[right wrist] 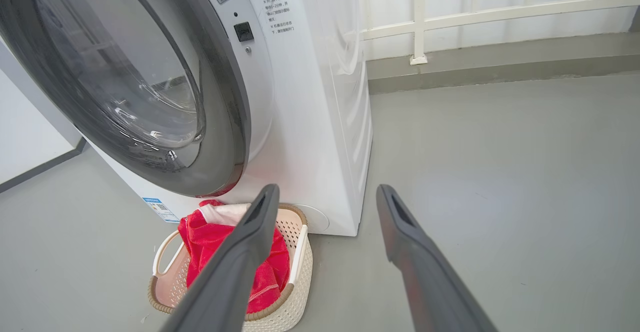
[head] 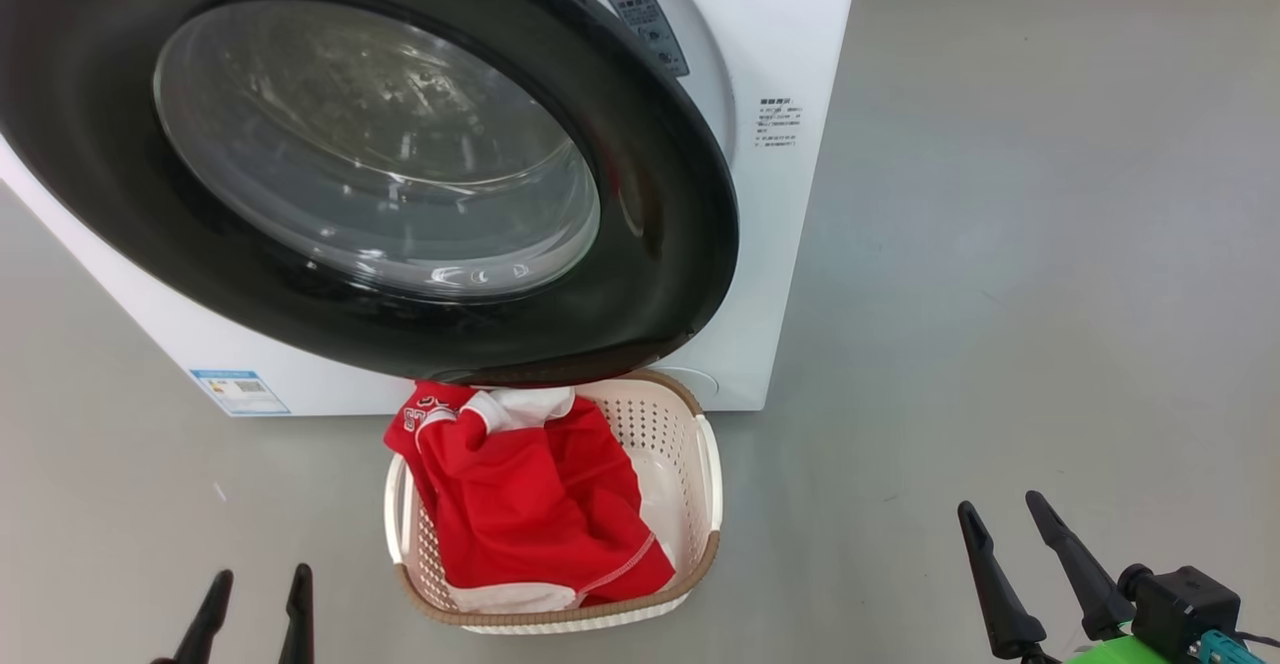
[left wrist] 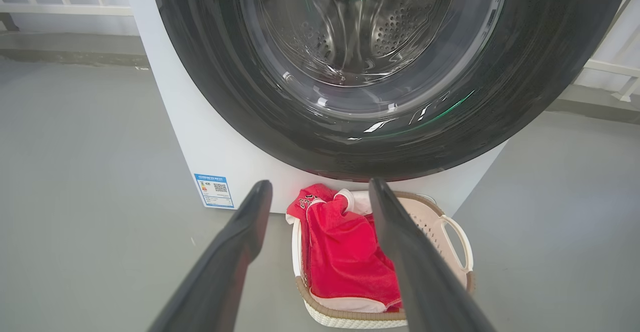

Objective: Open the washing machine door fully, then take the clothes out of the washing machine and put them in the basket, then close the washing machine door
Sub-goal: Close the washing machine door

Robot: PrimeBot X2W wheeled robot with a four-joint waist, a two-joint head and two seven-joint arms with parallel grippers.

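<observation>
two sets of dark fingers, both spread wide with nothing between them; left gripper (head: 260,584) sits at the lower left of the head view, right gripper (head: 1000,502) at the lower right, both over grey floor (head: 1000,244) and touching nothing; just ahead of the left one is the basket (head: 655,424), standing on the floor right by the front of the washing machine (head: 790,244); the clothes (head: 530,504) are in it, red with white trim, filling its left side and spilling over the back left corner of the rim; cream perforated wall shows on its right side; above hangs the washing machine door (head: 650,244), black rim and bulging glass, lower edge over the basket's back end; it stands ajar, its right edge away from the washer's front, so it's not latched; the steel drum (left wrist: 395,37) shows through the glass in the left wrist view; little blue label (head: 240,392) at the washer's lower left corner
</observation>
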